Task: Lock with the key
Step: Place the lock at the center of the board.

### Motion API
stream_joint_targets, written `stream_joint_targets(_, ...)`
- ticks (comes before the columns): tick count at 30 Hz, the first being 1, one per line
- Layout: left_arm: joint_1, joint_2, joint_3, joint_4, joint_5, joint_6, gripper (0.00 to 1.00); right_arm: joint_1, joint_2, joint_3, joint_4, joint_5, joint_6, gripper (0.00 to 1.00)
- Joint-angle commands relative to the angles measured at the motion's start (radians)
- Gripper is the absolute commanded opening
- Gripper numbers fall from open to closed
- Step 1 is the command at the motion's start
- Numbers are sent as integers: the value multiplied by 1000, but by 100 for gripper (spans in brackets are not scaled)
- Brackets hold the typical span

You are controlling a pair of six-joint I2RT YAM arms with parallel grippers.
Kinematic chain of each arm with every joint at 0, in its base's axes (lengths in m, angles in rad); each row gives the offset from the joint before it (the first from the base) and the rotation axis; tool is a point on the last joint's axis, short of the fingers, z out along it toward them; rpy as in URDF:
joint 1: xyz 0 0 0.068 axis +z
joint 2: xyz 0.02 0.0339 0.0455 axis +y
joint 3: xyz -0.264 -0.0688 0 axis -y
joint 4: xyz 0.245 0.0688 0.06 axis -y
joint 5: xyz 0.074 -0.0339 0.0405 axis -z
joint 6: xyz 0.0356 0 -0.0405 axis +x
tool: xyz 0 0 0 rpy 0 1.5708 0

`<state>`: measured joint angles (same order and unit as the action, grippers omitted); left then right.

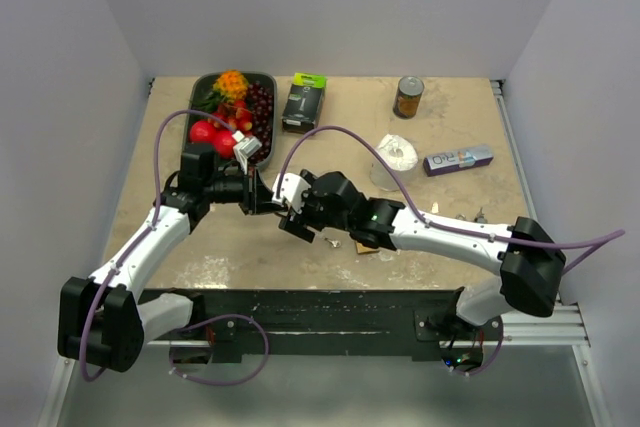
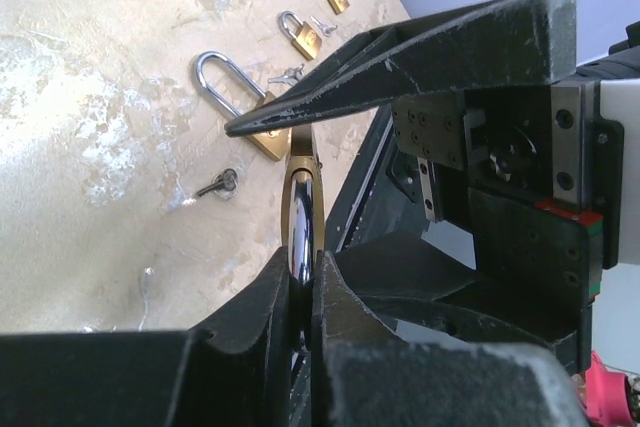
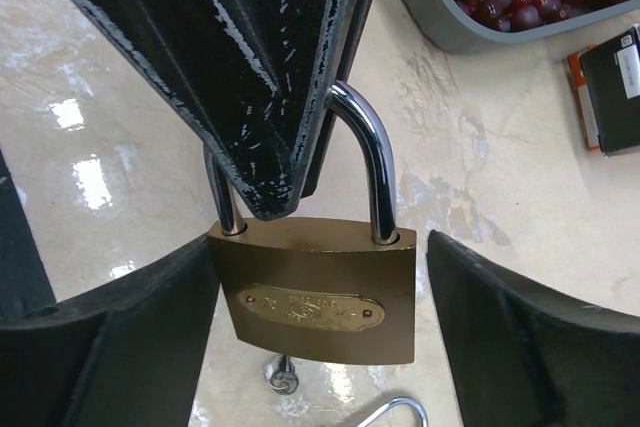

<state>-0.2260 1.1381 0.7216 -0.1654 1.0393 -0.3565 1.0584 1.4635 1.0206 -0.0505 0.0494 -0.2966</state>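
Note:
A brass padlock with a steel shackle hangs in the air. My left gripper is shut on the shackle, and the lock shows edge-on in the left wrist view. My right gripper is open around the lock body. Its left finger touches the side and its right finger stands apart. A small key head shows just below the body; I cannot tell whether it sits in the keyhole or lies on the table. Both grippers meet at table centre-left.
A long-shackle padlock and a loose key lie on the table below, with two small padlocks beyond. A fruit tray, black box, can, white cup and flat box stand farther back.

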Motion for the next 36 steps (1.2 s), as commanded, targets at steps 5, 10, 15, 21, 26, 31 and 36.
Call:
stream_joint_targets(5,-7,-38,12,58,71,-13,0,2,8,56,63,47,-3,52)
stream_joint_targets(10,-4,-38,18,47,41,8,18,2,11,76,17,53,82,7)
stream_joint_targets(15,39,-83,27,27,-91,30,82,2,27,108,-34,64,251,0)
stream_joint_targets(21,139,-195,73,40,-354,63,99,0,46,134,-167,76,573,0)
stream_joint_targets(26,152,-232,81,35,-450,96,99,0,87,157,-244,98,868,0)
stream_joint_targets(31,152,-261,49,52,-470,70,99,-1,149,193,-287,87,998,0)
stream_joint_targets(36,152,-297,6,69,-482,51,99,0,230,233,-310,76,1036,0)
